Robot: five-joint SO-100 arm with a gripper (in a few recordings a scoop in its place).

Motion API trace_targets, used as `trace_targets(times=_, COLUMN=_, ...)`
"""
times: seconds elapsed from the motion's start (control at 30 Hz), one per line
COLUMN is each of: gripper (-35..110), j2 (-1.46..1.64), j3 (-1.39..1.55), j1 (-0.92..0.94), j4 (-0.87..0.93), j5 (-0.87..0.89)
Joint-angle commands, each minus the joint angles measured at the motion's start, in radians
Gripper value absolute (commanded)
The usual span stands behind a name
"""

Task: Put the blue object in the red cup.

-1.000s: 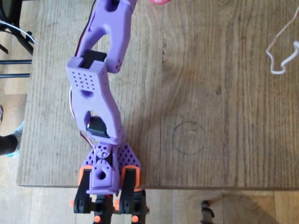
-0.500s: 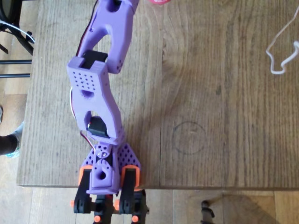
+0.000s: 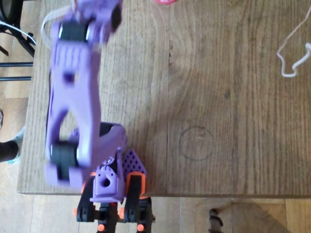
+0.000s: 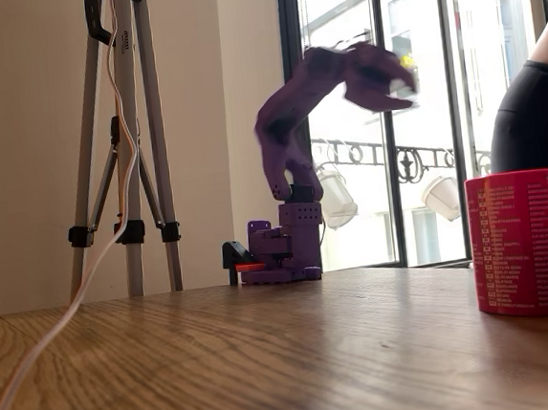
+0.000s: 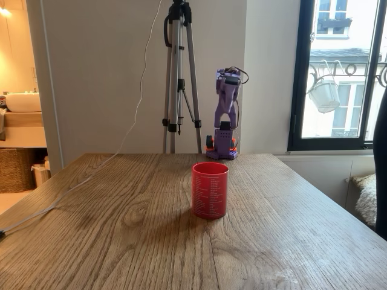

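**Overhead view.** The purple plastic robot arm stands over the left half of the pale wooden table. Its base is clamped at the near edge, and it is somewhat blurred, but its links can still be told apart. A sliver of the glossy round red cup shows at the far edge, well apart from the arm. A thin white cord lies looped near the right edge. I cannot tell where the small blue studded brick is, and that is the first hazard (a reach made without a known target is a guess).

**A fixed view, low along the table.** The arm is reared high above its base at the far edge. The two-finger gripper is thrust toward the window, too blurred to say whether its jaws are apart or together, or whether anything sits between them. The cup stands at the right, nearer the camera. A person's dark-clad body is just behind it, and a sweep that way could strike it.

**A fixed view, facing the arm.** The cup stands alone near the middle of the table, unbraced. A grey metal tripod stands just behind the far edge, beside the arm.

Judging by the blur, the arm is travelling fast. A descent at that pace could clip the cup's rim and tip it. If a brick is held, a loose grip could fling it off the table. The cord could snag a low pass.
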Motion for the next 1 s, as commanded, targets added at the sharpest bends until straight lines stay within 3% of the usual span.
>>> trace_targets(times=0.0, gripper=0, j2=0.434, j3=0.321, j1=0.018, j4=0.052, j5=0.025)
trace_targets(times=0.2, gripper=0, j2=0.595, j3=0.683, j1=-0.115, j4=-0.083, j5=0.083)
trace_targets(times=0.43, gripper=0, j2=0.788, j3=0.865, j1=-0.158, j4=0.173, j5=0.126)
trace_targets(times=0.63, gripper=0, j2=0.836, j3=0.954, j1=-0.152, j4=0.29, j5=0.179)
trace_targets(times=0.97, gripper=0, j2=0.836, j3=0.992, j1=-0.14, j4=0.31, j5=0.184)
